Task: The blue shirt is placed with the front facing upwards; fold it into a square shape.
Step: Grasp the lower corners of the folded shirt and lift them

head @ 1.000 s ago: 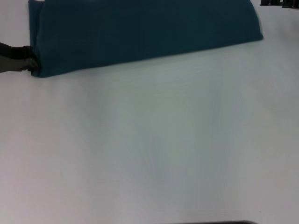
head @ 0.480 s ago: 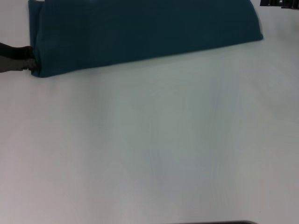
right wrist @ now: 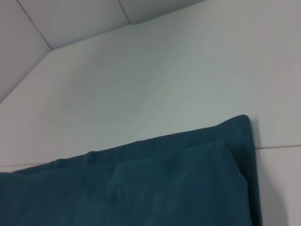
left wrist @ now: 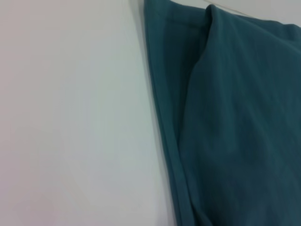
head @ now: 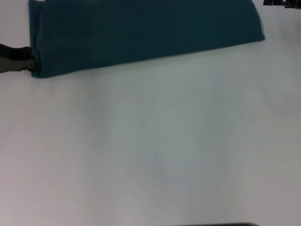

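The blue shirt (head: 141, 33) lies as a long dark teal band across the far part of the white table (head: 155, 150), its top cut off by the picture edge. No lettering shows. My left gripper (head: 31, 63) is at the band's left end, touching its near left corner. The left wrist view looks down on that end of the blue shirt (left wrist: 235, 132), where one layer lies folded over another. Only a dark sliver of my right gripper (head: 281, 2) shows, just beyond the band's far right corner. The right wrist view shows that corner of the blue shirt (right wrist: 164, 188) lying flat in layers.
The white table stretches wide and bare from the shirt toward me. A dark strip (head: 221, 224) shows at the near edge. In the right wrist view the table's far edge (right wrist: 94, 40) runs past the shirt, with grey floor tiles beyond.
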Controlling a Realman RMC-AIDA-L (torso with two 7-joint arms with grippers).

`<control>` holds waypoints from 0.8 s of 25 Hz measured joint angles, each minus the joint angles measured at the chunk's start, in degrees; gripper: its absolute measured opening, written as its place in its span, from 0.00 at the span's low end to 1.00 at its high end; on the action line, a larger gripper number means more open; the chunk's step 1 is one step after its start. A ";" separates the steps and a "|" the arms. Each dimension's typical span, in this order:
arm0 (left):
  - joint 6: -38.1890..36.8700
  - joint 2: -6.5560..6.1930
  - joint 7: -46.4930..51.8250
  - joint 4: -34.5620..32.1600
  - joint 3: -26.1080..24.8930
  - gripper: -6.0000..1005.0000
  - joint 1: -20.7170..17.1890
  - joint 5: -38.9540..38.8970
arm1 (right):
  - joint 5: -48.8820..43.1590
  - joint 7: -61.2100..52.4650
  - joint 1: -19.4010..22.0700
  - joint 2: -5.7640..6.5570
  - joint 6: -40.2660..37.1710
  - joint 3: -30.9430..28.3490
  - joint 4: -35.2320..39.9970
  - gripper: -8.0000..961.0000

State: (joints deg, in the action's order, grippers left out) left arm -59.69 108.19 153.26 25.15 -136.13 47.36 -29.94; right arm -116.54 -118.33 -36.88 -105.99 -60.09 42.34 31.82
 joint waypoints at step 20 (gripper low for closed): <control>2.84 0.46 -1.88 -0.30 0.06 0.01 -2.31 0.51 | -10.54 -10.16 -4.61 -1.21 -0.37 0.55 -0.32 0.97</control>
State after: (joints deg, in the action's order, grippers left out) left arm -56.85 108.65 151.38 24.85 -136.08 45.04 -29.42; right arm -127.08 -128.49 -41.49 -107.20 -60.46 42.89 31.49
